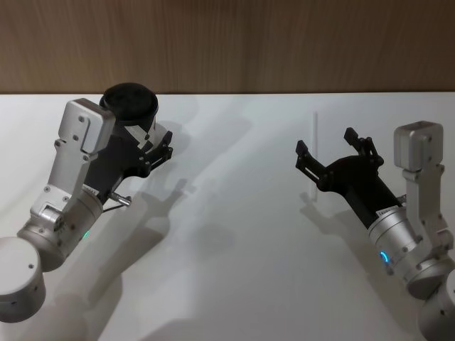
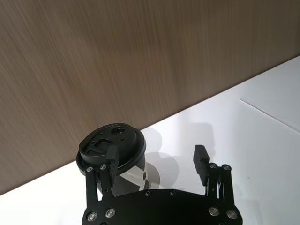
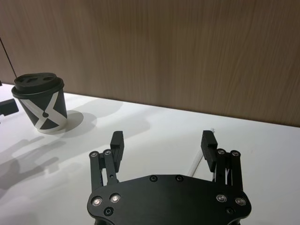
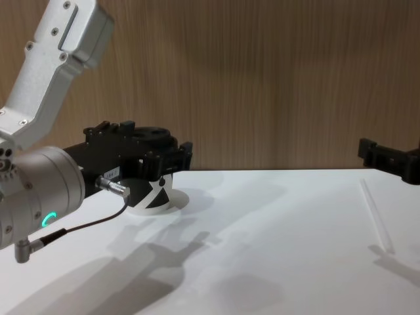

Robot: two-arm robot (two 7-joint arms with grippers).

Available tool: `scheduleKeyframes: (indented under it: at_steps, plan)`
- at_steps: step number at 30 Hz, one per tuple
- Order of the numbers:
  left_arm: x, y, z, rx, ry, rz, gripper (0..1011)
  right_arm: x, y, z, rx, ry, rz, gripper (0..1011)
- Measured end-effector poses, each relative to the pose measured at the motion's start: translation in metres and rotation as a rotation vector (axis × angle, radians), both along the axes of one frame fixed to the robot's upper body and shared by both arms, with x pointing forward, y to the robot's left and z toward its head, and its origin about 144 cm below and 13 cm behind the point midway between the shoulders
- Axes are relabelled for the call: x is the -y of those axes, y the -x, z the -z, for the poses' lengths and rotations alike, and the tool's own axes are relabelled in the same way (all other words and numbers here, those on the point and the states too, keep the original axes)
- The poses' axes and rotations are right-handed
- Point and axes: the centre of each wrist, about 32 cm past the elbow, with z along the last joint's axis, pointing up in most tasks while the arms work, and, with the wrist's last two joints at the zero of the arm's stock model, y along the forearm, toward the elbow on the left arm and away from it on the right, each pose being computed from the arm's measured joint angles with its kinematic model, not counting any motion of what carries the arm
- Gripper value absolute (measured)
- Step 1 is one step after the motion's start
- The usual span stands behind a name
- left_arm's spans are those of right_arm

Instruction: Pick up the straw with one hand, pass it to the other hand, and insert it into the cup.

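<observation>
1. While the wood-panelled wall point(image 1: 227, 42) closes off the far side, the white counter point(image 1: 234, 270) carries both of the task's things, well apart from each other.
2. At the far left, the left claw point(image 1: 158, 145) sits low over the counter with its fingers apart and holding nothing. The cup is just beyond one finger, not between the two.
3. At the right, the right claw point(image 1: 325, 145) hovers over the straw, fingers spread wide and empty. Going by this, the first step, the pick-up, is in hand and no grasp has been made.
4. The cup point(image 1: 128, 105) stands upright at the far left near the wall, its black lid on.
5. The straw point(image 1: 313, 128) lies flat on the counter at the right, running from near to far under the right claw.
   - The next move calls for lowering the claw until its fingers straddle the straw, then closing them across it.
   - The straw is thin and lies flat on the surface, so the fingertips must come almost to the counter, and it may roll aside.
   - Nothing blocks that descent. Later, the left claw crowding the cup could hamper the insertion.
</observation>
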Motion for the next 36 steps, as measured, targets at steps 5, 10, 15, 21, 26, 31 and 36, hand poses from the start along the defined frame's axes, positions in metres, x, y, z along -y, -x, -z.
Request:
scheduleKeyframes:
  at_steps: [5, 10, 15, 21, 26, 31, 36]
  plan:
    - [0.0, 0.0, 0.0, 0.0, 0.0, 0.0, 1003, 0.0, 0.0, 0.0, 0.0, 0.0, 0.0, 1001]
    - [0.0, 0.0, 0.0, 0.0, 0.0, 0.0, 1002, 0.0, 0.0, 0.0, 0.0, 0.0, 0.0, 1001]
    - [0.0, 0.0, 0.0, 0.0, 0.0, 0.0, 1003, 0.0, 0.0, 0.0, 0.0, 0.0, 0.0, 1001]
    - [0.0, 0.0, 0.0, 0.0, 0.0, 0.0, 1003, 0.0, 0.0, 0.0, 0.0, 0.0, 0.0, 1001]
    - [0.0, 0.0, 0.0, 0.0, 0.0, 0.0, 1003, 0.0, 0.0, 0.0, 0.0, 0.0, 0.0, 1001]
    - [0.0, 0.0, 0.0, 0.0, 0.0, 0.0, 1003, 0.0, 0.0, 0.0, 0.0, 0.0, 0.0, 1001]
    - [0.0, 0.0, 0.0, 0.0, 0.0, 0.0, 1003, 0.0, 0.0, 0.0, 0.0, 0.0, 0.0, 1001]
